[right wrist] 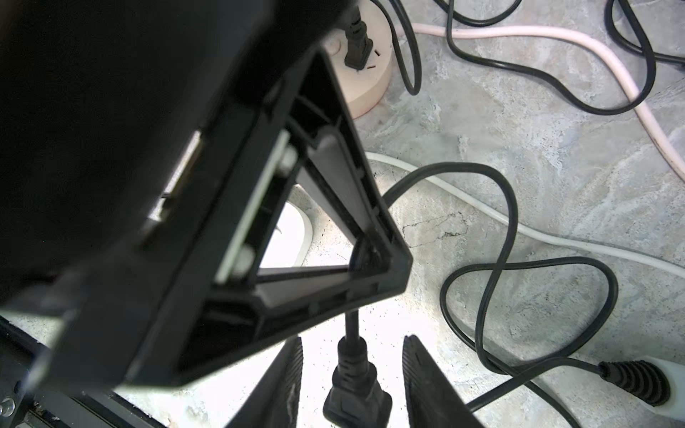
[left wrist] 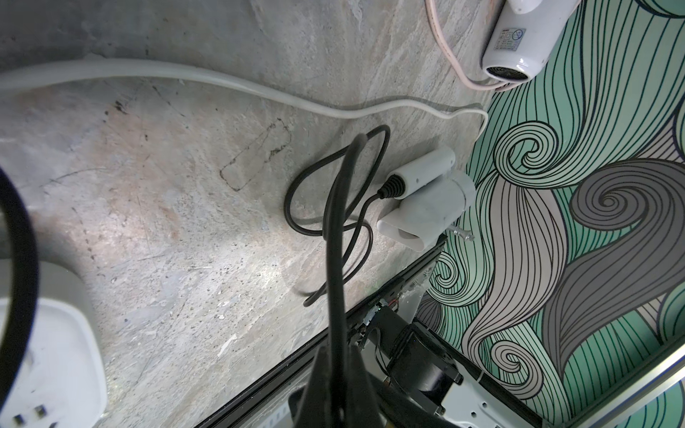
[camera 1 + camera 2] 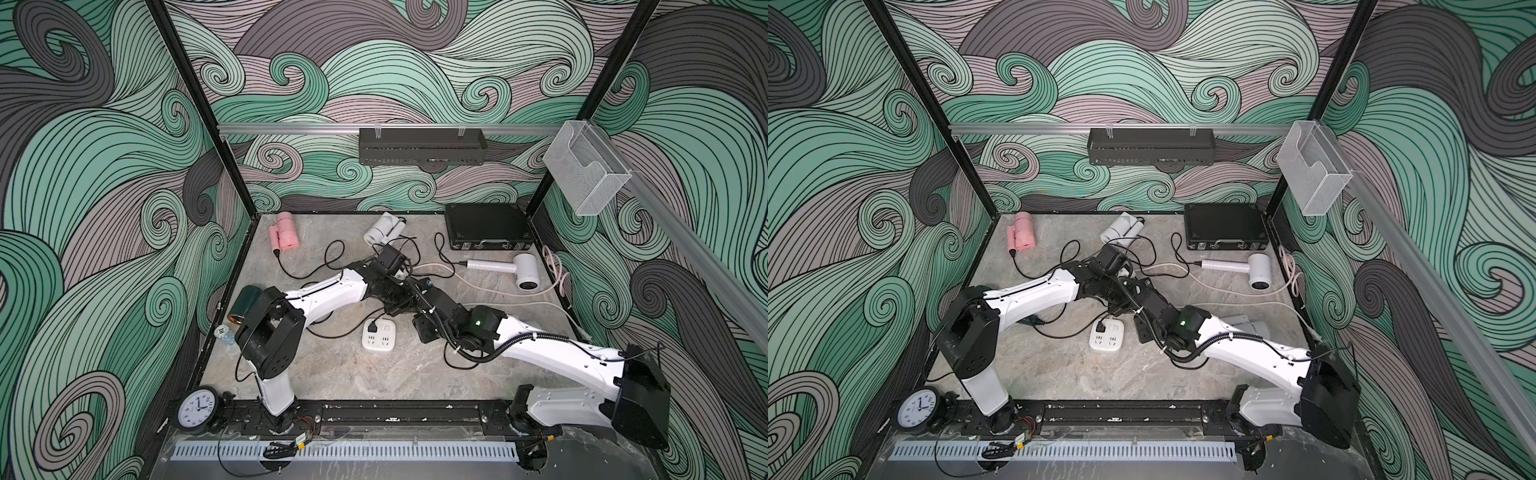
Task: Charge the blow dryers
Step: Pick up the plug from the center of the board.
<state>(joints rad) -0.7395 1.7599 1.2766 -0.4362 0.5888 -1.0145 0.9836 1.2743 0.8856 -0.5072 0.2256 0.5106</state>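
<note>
The left tool point(image 2: 335, 370) is clamped tight on a black cord point(image 2: 335, 229), gripping it just above its plug point(image 1: 357, 392), which hangs below the grip. The right tool point(image 1: 352, 339) stands partly open. Its fingers point(image 1: 281, 385) flank that plug, with a gap on each side, so it holds nothing. Both tools meet over the middle of the table point(image 3: 374, 374).

From the grip the cord loops across the table to a folded white dryer point(image 2: 426, 200), which lies near the table's right edge beside the right arm.

Just in front of the tools sits the square white socket block point(image 3: 377, 334) with one black plug in it. The round peach hub point(image 1: 367, 74) close by also carries one plug.

Farther out, a straight-handled white dryer point(image 3: 515, 266) lies toward the back right, in front of a black case point(image 3: 486, 226). A second folded white dryer point(image 3: 384, 228) is at the back middle and the pink dryer point(image 3: 286, 235) at the back left. The dark green dryer point(image 3: 245, 307) lies at the left edge, partly behind the left arm.
</note>
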